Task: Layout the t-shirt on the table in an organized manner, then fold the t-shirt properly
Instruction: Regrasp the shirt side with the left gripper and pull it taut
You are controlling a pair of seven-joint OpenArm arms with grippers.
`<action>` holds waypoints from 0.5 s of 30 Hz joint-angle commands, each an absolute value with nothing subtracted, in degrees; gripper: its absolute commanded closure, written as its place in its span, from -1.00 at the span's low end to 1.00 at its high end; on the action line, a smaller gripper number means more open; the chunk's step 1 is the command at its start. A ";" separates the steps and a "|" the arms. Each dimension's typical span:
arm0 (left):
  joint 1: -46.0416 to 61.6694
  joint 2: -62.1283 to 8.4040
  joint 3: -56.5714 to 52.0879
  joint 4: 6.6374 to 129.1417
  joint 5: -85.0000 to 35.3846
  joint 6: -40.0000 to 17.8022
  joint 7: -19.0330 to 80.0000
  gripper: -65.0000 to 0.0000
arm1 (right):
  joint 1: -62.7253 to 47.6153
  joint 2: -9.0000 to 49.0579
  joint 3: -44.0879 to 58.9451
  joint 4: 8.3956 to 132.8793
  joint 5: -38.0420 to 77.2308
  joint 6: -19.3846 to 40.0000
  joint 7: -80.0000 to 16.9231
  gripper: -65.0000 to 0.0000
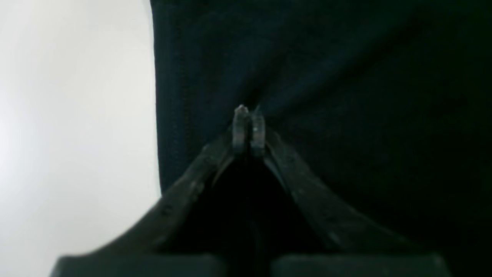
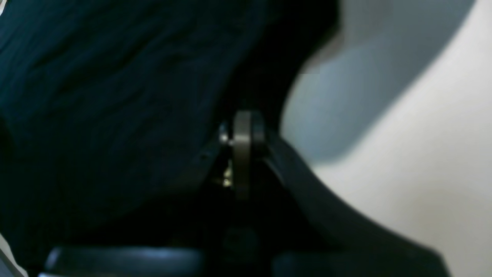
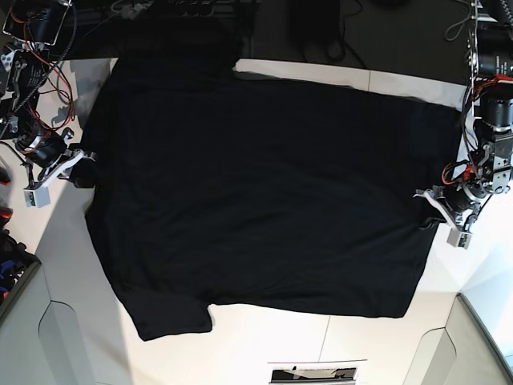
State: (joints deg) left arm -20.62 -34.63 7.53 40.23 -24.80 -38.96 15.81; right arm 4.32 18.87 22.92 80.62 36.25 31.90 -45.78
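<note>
Nearest the base camera, a small printed card (image 3: 313,374) lies on the white worktop (image 3: 264,337) at its front edge. Beyond it the black t-shirt (image 3: 256,192) is spread flat, plain side up, across most of the worktop, one short sleeve at the near corner and the far edge reaching the back of the worktop. The left tool (image 1: 248,115) is at the hem side of the cloth, jaws pinched together on the t-shirt just inside its edge, with creases radiating from the tips. The right tool (image 2: 243,127) is at the opposite edge, jaws fully together against dark fabric; whether cloth lies between them cannot be told.
</note>
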 commanded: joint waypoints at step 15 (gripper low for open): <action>-19.33 -36.18 3.25 41.10 -32.60 -40.00 23.59 1.00 | 5.06 16.19 16.45 78.17 32.32 32.51 -43.83 1.00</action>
